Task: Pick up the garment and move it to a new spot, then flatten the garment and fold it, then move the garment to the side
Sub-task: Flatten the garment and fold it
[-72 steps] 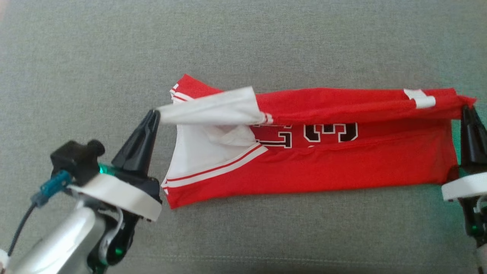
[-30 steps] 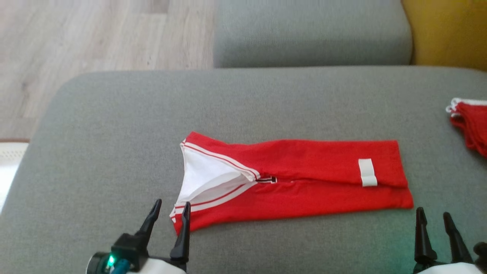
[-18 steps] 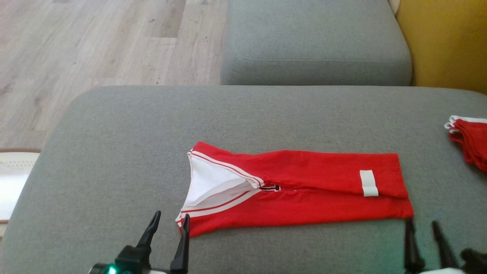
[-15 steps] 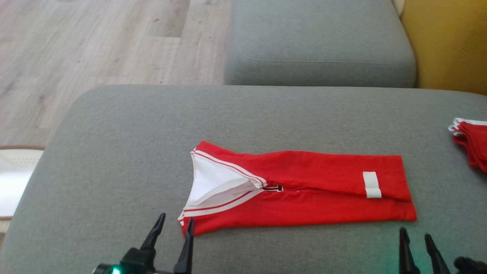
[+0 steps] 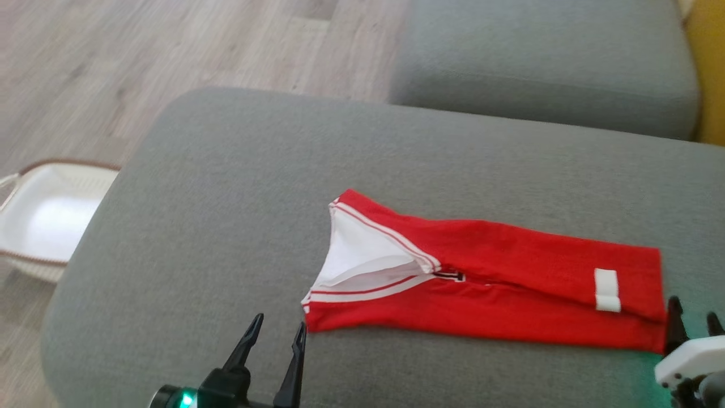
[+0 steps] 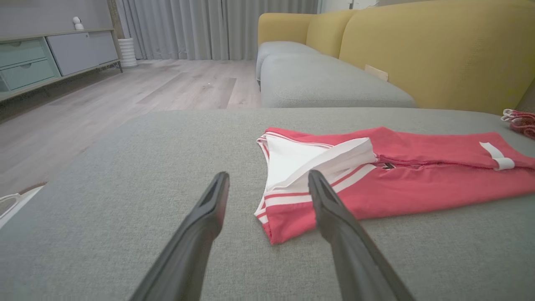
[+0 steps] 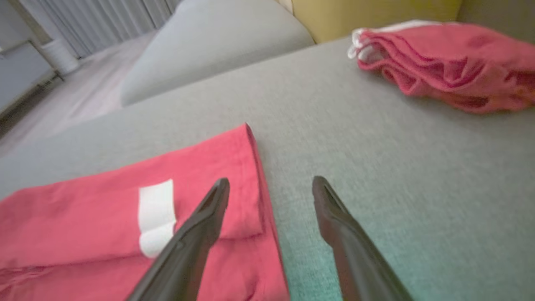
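Note:
The garment (image 5: 510, 294) is a red jersey with white trim, folded lengthwise into a long strip on the grey cushion (image 5: 226, 187). Its white-lined armhole end (image 6: 301, 163) faces left and a white tag (image 5: 606, 290) sits near its right end. My left gripper (image 5: 274, 334) stands open just in front of the garment's near left corner, touching nothing. By the right end, my right gripper (image 5: 692, 313) is open too; in the right wrist view its left finger overlaps the red edge (image 7: 255, 167), and the gripper (image 7: 271, 184) holds nothing.
A second red garment (image 7: 443, 62) lies bunched on the cushion to the right. Another grey cushion (image 5: 544, 56) and a yellow sofa back (image 6: 418, 50) lie beyond. A white basket (image 5: 51, 215) stands on the wooden floor (image 5: 170, 51) at the left.
Both grippers let go of the garment's upper layer, which now lies folded flat. The arms drew back to the near edge, open. The head camera rose and swung left, bringing the basket into view.

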